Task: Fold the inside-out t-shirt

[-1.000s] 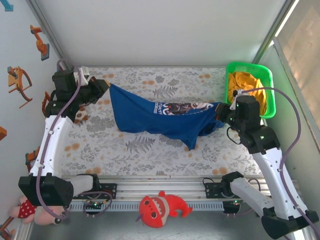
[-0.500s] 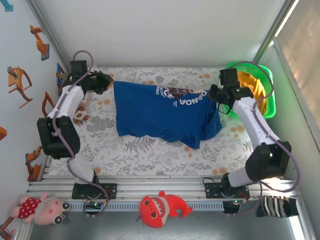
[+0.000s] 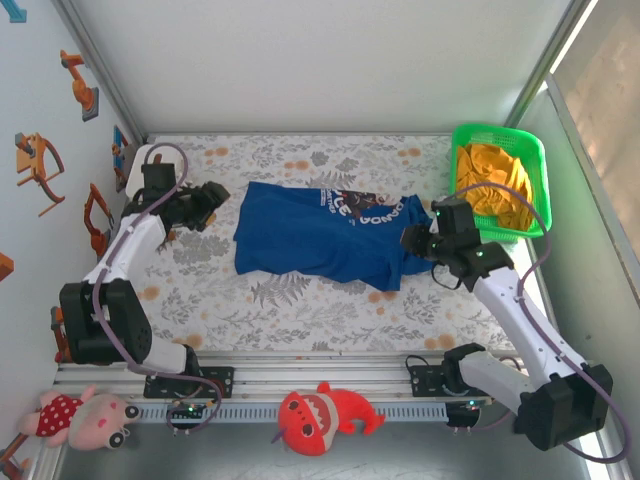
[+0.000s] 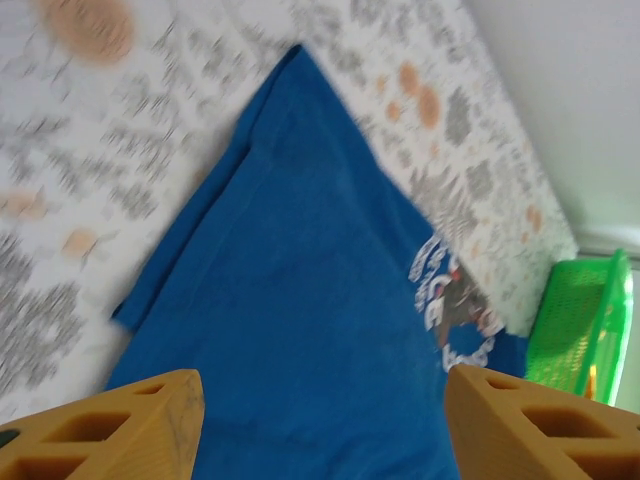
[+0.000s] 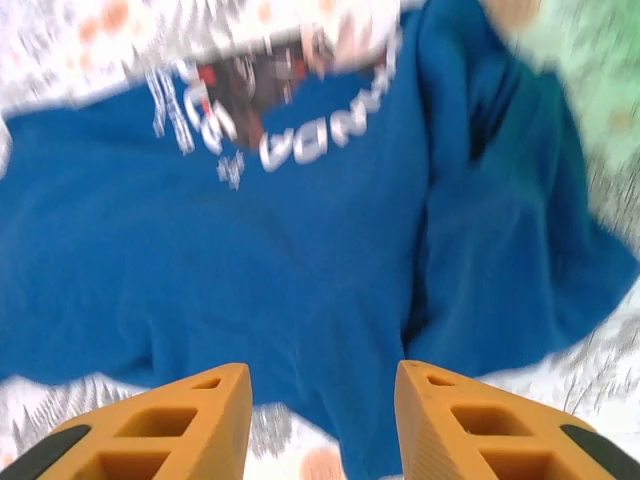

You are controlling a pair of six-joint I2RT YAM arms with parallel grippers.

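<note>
T-shirt (image 3: pixel 320 235) is lying rumpled at centre frame on the worktop (image 3: pixel 300 310). Left end effector (image 3: pixel 208 203) and right end effector (image 3: pixel 412 240) are hanging released beside it. Risk: the bunched right edge may be hiding layers, so a regrasp could be catching two.

Robot lab cell: white enclosure panels (image 3: pixel 320 70), aluminium rail (image 3: pixel 320 372), floral tabletop (image 3: pixel 300 300), plush shark (image 3: pixel 322 412).

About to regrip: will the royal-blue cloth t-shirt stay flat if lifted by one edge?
Probably not: the royal-blue cloth t-shirt lies rumpled, one side bunched, so it likely droops. Pushed, it would probably wrinkle rather than slide.
</note>
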